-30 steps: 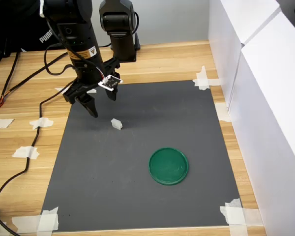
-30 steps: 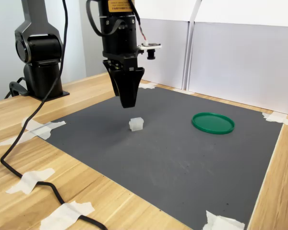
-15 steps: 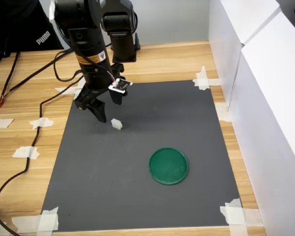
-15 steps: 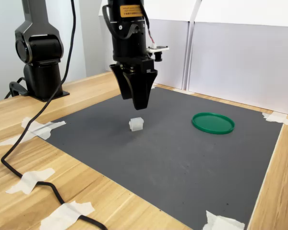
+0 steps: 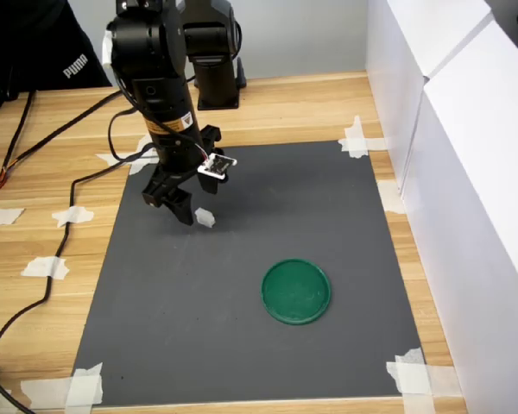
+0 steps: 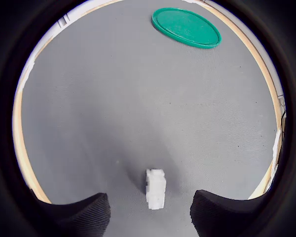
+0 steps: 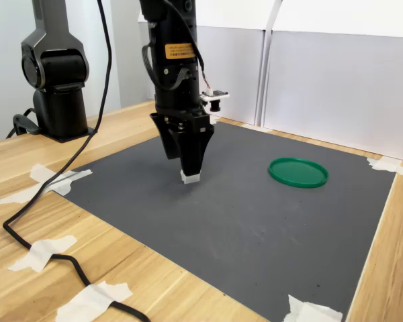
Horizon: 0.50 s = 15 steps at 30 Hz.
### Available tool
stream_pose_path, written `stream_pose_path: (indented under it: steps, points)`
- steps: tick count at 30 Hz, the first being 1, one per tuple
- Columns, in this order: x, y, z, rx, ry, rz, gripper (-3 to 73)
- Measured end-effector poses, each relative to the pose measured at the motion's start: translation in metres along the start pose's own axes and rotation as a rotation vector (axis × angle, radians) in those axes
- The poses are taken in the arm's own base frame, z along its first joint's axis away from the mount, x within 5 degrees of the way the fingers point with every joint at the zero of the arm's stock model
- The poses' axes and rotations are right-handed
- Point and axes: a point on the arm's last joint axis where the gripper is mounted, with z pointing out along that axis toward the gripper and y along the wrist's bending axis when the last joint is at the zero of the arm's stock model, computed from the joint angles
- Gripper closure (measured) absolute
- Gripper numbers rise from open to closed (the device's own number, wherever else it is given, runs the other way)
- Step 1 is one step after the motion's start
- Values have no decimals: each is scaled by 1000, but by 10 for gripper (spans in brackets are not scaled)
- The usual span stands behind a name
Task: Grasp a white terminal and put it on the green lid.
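White terminal [image 6: 156, 188] now between lowered jaws | spread, empty | green lid [image 5: 296, 291] unmoved

wooden table [image 5: 293, 108], grey mat [image 5: 268, 259], white panels [image 7: 336, 87]

The white terminal [image 5: 205, 217] was a tiny, blocky, off-white plastic piece, roughly rectangular, with small notches along one side in the wrist view [image 6: 156, 188]. It sat on the dark grey mat [image 5: 268, 354], toward the mat's far left part in the first exterior view, well in from the edges. In the second exterior view only its lower part showed [image 7: 190, 177], so whether it stood quite upright was hard to tell. The green lid [image 5: 296, 291] was a flat, round, dark-green disc with a raised rim, lying flat on the same mat, well apart from the terminal and nearer the mat's near right corner in the first exterior view. Nothing rested on it.
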Motion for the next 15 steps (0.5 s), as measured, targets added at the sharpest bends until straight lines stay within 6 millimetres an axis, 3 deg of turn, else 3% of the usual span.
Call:
stream_pose_path:
  steps: [11,15]
  points:
    - [-5,1,17,-21,8,-11,2]
    - [-15,5,17,-22,3,-15,42]
